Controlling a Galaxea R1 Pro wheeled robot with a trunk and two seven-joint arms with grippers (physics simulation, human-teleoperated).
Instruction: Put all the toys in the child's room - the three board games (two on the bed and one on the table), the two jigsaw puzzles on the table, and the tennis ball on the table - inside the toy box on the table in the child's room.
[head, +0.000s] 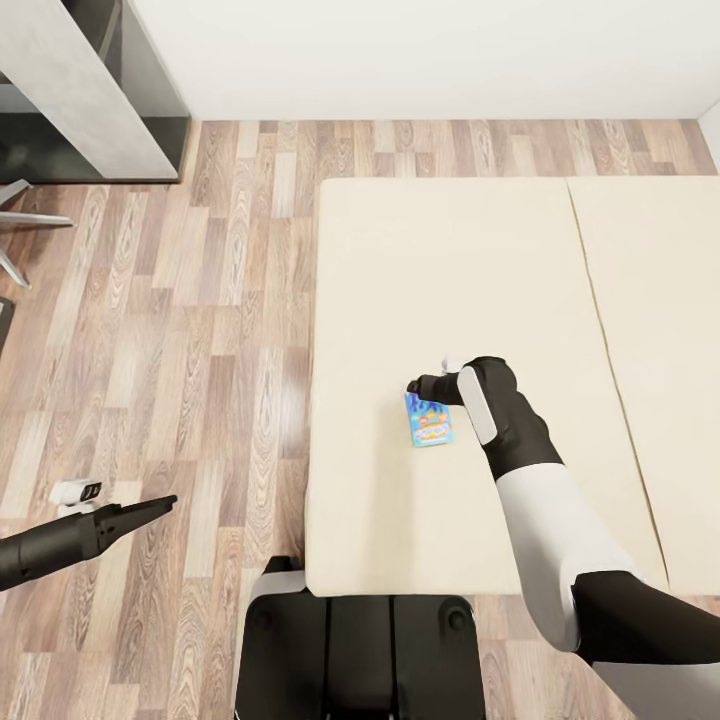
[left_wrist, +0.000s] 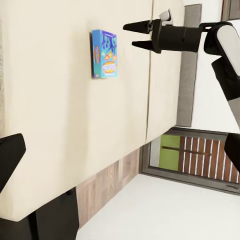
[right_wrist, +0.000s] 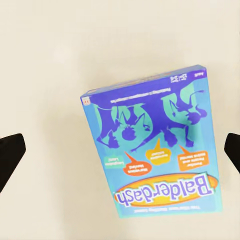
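I see the board game (head: 429, 420) flat on the bed (head: 400, 260), near its left edge. My right gripper (head: 415, 385) hangs over it, left gripper (head: 160, 505) over floor (head: 180, 330) left of bed.

The head view looks straight down on the bed (head: 450, 280) from high up. The right wrist view looks down, very close to the blue game box (right_wrist: 152, 150). The left wrist view looks sideways across the bed and sees that box (left_wrist: 104, 54) too, farther away.

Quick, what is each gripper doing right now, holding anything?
Left gripper: open, holding nothing.
Right gripper: open, empty, above the blue board game on the bed.
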